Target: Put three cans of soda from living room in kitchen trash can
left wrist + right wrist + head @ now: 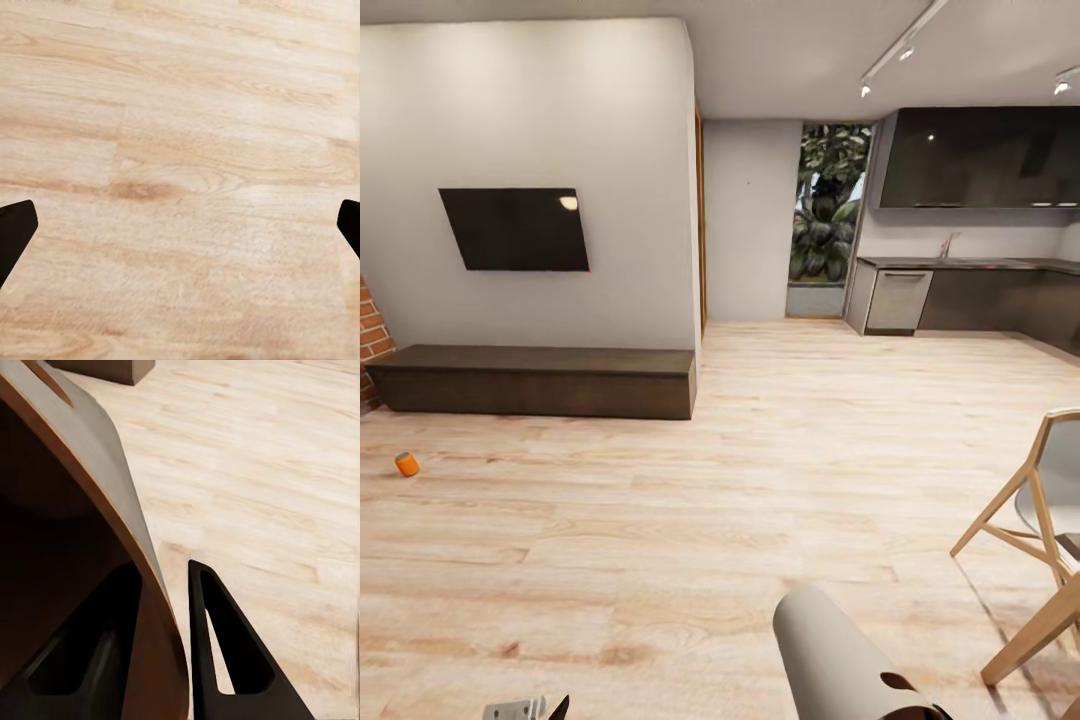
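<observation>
— Orange soda can (407,464) lying on the plank floor (760,480) far left, near the dark low bench (535,380) under the wall-mounted TV (517,229).
— And the bin?
— Grey trash can (840,655) up close at bottom centre, tilted, beside a wooden chair (1032,540) at right. Kitchen (970,290) far right, tap on the counter.
— Left wrist view?
— Bare floor; left gripper (180,232) spread wide, dark fingertips (15,232) at both edges, holding nothing.
— Right wrist view?
— Right gripper (161,645) clamped on the bin's rim: one finger inside the brown interior, one outside against the grey wall.
</observation>
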Robot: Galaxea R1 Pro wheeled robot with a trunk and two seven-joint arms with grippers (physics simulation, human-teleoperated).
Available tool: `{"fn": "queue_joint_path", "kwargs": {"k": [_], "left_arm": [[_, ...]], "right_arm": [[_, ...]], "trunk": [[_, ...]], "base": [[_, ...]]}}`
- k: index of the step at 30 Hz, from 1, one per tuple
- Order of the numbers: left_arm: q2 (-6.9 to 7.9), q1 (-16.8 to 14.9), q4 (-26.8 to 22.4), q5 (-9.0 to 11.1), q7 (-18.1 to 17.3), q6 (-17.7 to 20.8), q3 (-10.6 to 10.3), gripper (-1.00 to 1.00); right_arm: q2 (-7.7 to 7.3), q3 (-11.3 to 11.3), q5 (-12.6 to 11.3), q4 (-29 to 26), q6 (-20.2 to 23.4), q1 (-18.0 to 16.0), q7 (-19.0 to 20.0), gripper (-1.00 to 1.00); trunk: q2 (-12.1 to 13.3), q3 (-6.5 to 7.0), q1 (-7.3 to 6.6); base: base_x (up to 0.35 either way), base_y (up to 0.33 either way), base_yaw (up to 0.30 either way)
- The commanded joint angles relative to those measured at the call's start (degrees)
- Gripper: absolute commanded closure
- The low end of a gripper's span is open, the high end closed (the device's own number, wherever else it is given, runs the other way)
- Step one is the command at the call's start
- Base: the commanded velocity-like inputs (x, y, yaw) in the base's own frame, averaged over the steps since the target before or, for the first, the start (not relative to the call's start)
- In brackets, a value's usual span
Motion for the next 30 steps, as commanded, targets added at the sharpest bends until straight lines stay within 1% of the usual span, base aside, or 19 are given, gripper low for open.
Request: {"fn": "queue_joint_path", "kwargs": {"k": [1, 4, 5, 9, 11, 15, 23, 28, 30], "left_arm": [[0.0, 0.0, 0.0, 0.0, 0.0, 0.0, 0.0, -1.0], [0.0, 0.0, 0.0, 0.0, 0.0, 0.0, 0.0, -1.0], [0.0, 0.0, 0.0, -0.1, 0.0, 0.0, 0.0, -1.0], [0.05, 0.0, 0.0, 0.0, 0.0, 0.0, 0.0, -1.0], [0.07, 0.0, 0.0, 0.0, 0.0, 0.0, 0.0, -1.0], [0.08, 0.0, 0.0, 0.0, 0.0, 0.0, 0.0, -1.0], [0.09, 0.0, 0.0, 0.0, -0.1, -0.1, 0.0, -1.0], [0.04, 0.0, 0.0, 0.0, -0.1, -0.1, 0.0, -1.0], [0.02, 0.0, 0.0, 0.0, -0.1, -0.1, 0.0, -1.0]], "right_arm": [[-0.27, -0.1, -0.7, 0.3, -0.1, 0.0, 0.2, 1.0], [-1.1, -0.2, -0.8, 1.6, -0.4, 0.0, 0.3, 1.0], [-1.72, -0.1, -0.8, 2.3, -0.5, 0.0, 0.3, 1.0], [-3.13, -0.2, -0.9, 3.8, -1.4, 0.0, 0.4, 1.0], [-4.0, -0.3, -0.9, 6.0, -2.1, 0.0, 0.4, 1.0], [-5.16, -1.0, -0.9, 8.9, -2.7, -0.1, 0.4, 1.0], [-5.76, -2.8, -1.0, 10.6, -2.9, -0.1, 0.4, 1.0], [-5.72, -3.2, -0.9, 11.7, -3.5, -0.1, 0.4, 1.0], [-5.68, -3.3, -0.9, 12.2, -3.8, -0.1, 0.4, 1.0]], "trunk": [[0.4, 0.2, -0.23], [1.6, 0.73, -0.89], [2.0, 0.91, -1.11], [3.6, 1.63, -1.99], [4.4, 1.99, -2.43], [6.0, 2.71, -3.3], [9.2, 4.15, -5.06], [11.2, 5.04, -6.16], [11.2, 5.04, -6.16]], "base": [[0.0, 0.0, 0.0], [0.0, 0.0, 0.0], [0.0, 0.0, 0.0], [0.0, 0.0, 0.0], [0.0, 0.0, 0.0], [0.0, 0.0, 0.0], [0.0, 0.0, 0.0], [0.0, 0.0, 0.0], [0.0, 0.0, 0.0]]}}
